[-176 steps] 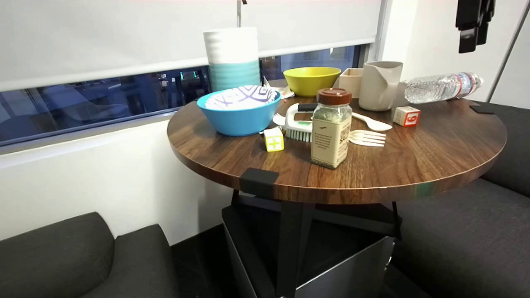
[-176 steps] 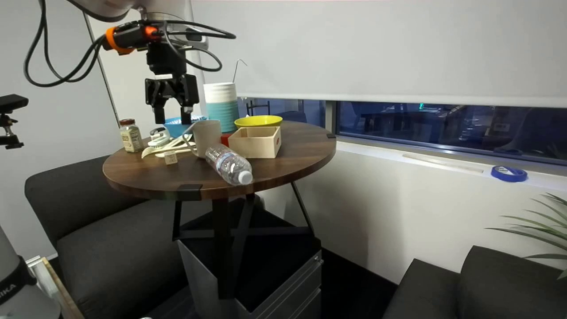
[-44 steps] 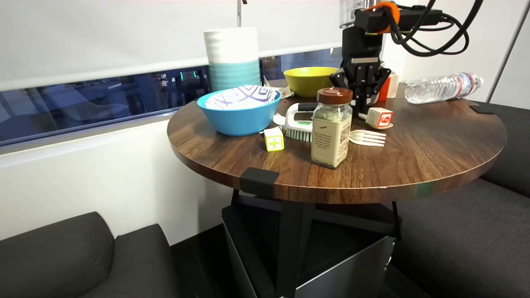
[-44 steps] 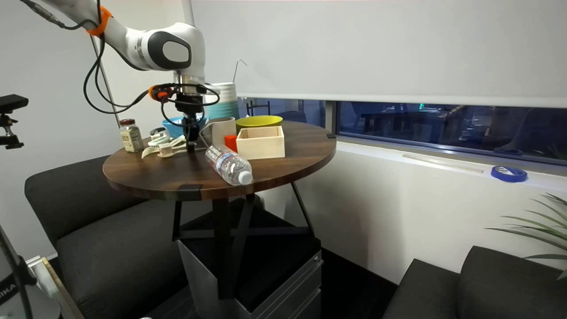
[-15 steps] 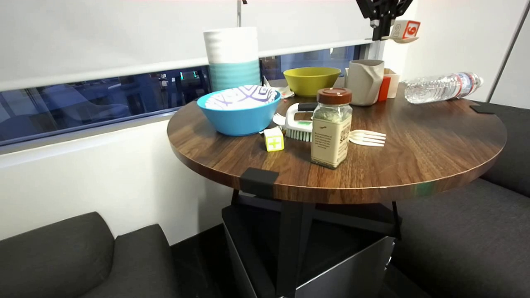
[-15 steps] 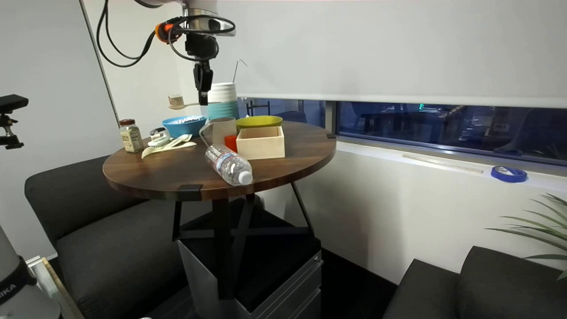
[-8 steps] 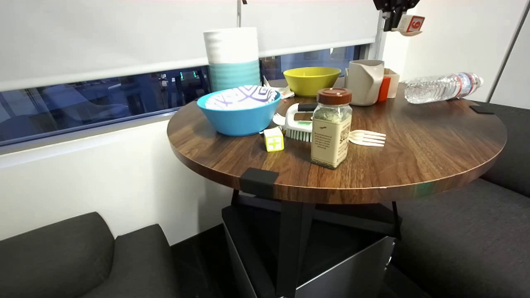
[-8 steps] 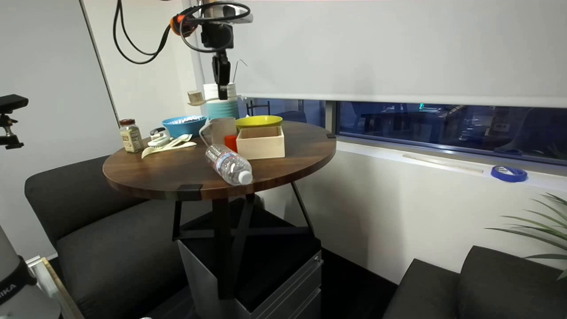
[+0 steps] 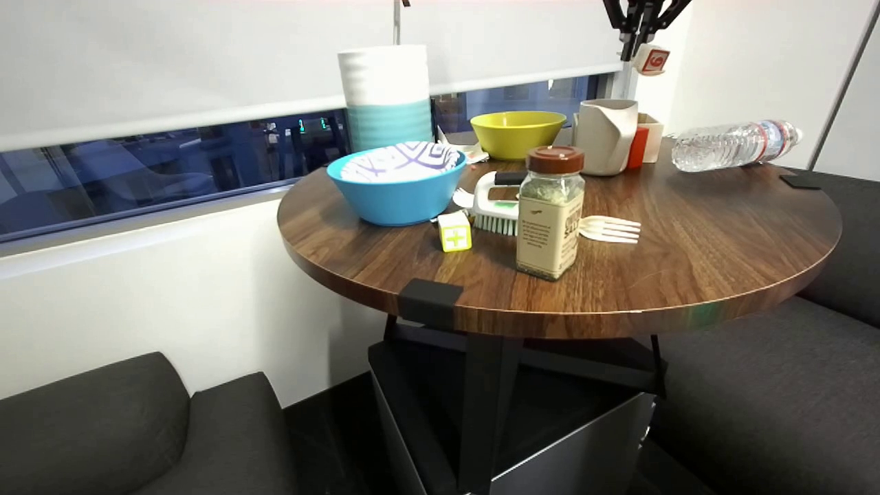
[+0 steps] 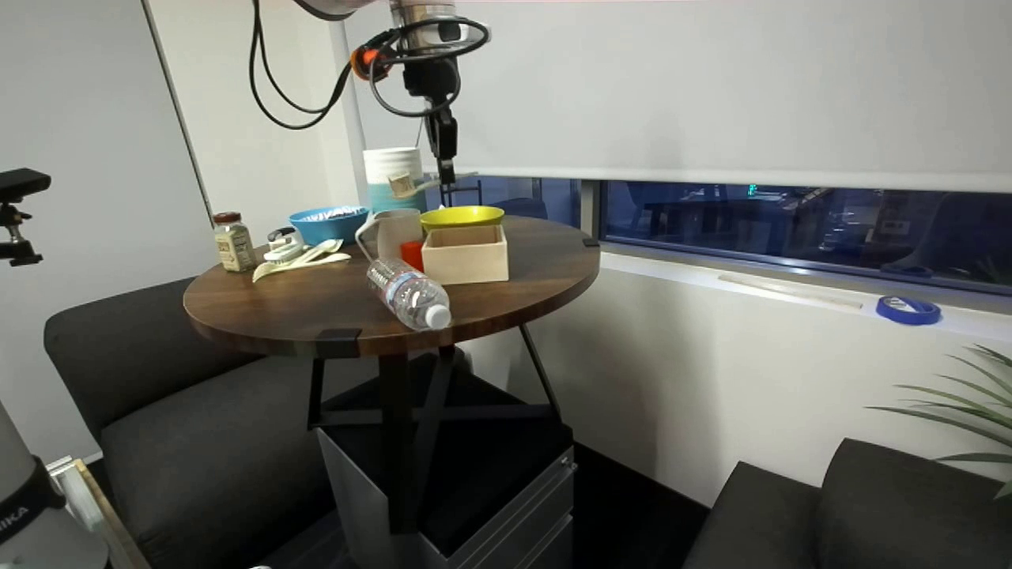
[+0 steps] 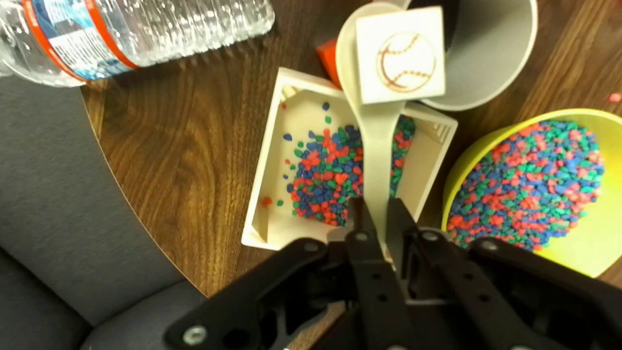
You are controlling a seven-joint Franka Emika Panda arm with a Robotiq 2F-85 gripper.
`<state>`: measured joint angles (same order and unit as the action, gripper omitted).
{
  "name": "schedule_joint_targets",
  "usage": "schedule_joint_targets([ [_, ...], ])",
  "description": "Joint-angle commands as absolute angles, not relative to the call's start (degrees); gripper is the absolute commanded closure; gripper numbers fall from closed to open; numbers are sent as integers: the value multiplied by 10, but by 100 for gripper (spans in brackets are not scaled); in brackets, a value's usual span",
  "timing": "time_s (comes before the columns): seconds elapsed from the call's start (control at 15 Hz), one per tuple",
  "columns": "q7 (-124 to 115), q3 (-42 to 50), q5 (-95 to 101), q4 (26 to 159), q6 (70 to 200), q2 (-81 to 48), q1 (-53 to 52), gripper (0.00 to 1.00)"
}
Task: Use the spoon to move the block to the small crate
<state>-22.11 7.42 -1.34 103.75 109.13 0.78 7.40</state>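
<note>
Above the bench [image 9: 729,247], the gripper [image 11: 379,210] is clamped on the handle of the spoon [image 11: 377,155], and the block [image 9: 653,60] sits on the spoon's head, looking tilted in an exterior view. The scooping looks done: spoon held, block aloft. What seems left is to centre the block over the small crate [image 10: 466,262], lower it and tip it in. From the wrist view, the handle crosses the crate's opening while the block shows past the rim, towards the mug [image 9: 605,137] and a red piece [image 9: 638,148]; how high it hangs is hard to tell. Coloured bits [image 11: 320,194] lie inside the crate, as in the yellow bowl [image 9: 517,142].

The bench is round, its top strongly grained brown wood. It carries a blue bowl [image 9: 395,199], a jar [image 9: 550,227], a brush [image 9: 488,205], a fork [image 9: 610,229], a yellow-green cube [image 9: 455,234] and a bottle [image 10: 407,292] on its side, with a tall white-and-teal vessel [image 9: 387,103] behind. Beyond, a pale blind [image 10: 672,87] hangs over a dark window [image 10: 791,229], and a roll of blue tape [image 10: 909,314] rests on the sill [image 10: 976,328]. Dark grey seats [image 9: 89,412] flank the bench, and a metal cabinet [image 10: 510,506] stands beneath it.
</note>
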Motion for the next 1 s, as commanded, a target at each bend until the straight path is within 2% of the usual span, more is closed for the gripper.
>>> schedule_joint_targets([
  [0.0, -252, 79, 0, 1019, 1137, -23, 78, 97],
  [0.93, -346, 95, 107, 1134, 1390, -12, 71, 97],
])
